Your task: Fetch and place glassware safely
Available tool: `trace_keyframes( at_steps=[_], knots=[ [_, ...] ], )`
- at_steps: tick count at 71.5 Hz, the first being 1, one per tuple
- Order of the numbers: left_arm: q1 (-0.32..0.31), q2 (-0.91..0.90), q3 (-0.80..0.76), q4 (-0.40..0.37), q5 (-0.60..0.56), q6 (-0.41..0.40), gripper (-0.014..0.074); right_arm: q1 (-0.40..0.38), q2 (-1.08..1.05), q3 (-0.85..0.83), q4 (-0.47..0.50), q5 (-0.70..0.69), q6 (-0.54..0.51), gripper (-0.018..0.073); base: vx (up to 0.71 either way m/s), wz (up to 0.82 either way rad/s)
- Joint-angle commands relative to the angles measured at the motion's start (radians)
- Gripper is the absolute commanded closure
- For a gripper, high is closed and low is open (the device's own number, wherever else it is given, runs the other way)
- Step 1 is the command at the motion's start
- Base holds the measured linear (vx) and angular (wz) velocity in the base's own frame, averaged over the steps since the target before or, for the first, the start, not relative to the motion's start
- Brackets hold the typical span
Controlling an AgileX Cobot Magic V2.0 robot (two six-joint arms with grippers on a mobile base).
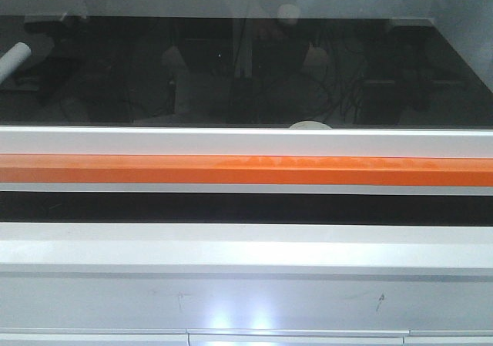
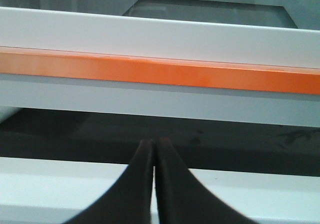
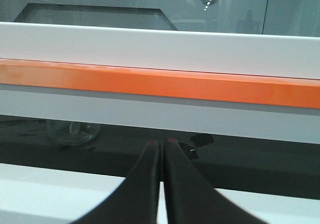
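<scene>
The glassware (image 3: 72, 131) is a squat clear glass jar; in the right wrist view only its lower part shows, standing on a dark floor behind the white and orange bar, to the upper left of my right gripper. A small white rounded top (image 1: 310, 124) peeks over the white frame in the front view, seen through the glass pane. My right gripper (image 3: 161, 142) is shut and holds nothing, and it is outside the opening. My left gripper (image 2: 153, 141) is also shut and empty, facing the same dark gap. Neither gripper shows in the front view.
A white frame with an orange bar (image 1: 246, 169) runs across all views, above a low dark gap (image 1: 246, 207). A dark glass pane (image 1: 246, 68) sits above it. A white ledge (image 2: 50, 184) lies below both grippers. A white tube (image 1: 14, 59) shows at the left behind the glass.
</scene>
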Motion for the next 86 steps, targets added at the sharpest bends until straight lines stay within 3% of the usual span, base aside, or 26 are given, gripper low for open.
trace_keyframes(
  at_steps=[1,61,75,86],
  knots=[
    [-0.001,-0.01,0.031,-0.003,-0.068,-0.002,0.0603,-0.006,-0.009,0.018,-0.003,-0.071,-0.003,0.0563,0.0,0.0],
    [-0.001,-0.01,0.031,-0.003,-0.068,-0.002,0.0603,-0.006,-0.009,0.018,-0.003,-0.071,-0.004,0.0563,0.0,0.0],
    [-0.001,-0.01,0.03,-0.003,-0.115,-0.002,0.0603,-0.006,-0.009,0.016,-0.01,-0.075,-0.004,0.0563,0.0,0.0],
    [-0.001,-0.01,0.03,-0.003,-0.189,-0.001,0.0603,-0.006,-0.009,0.016,-0.01,-0.191,-0.005,0.0563,0.0,0.0]
  ],
)
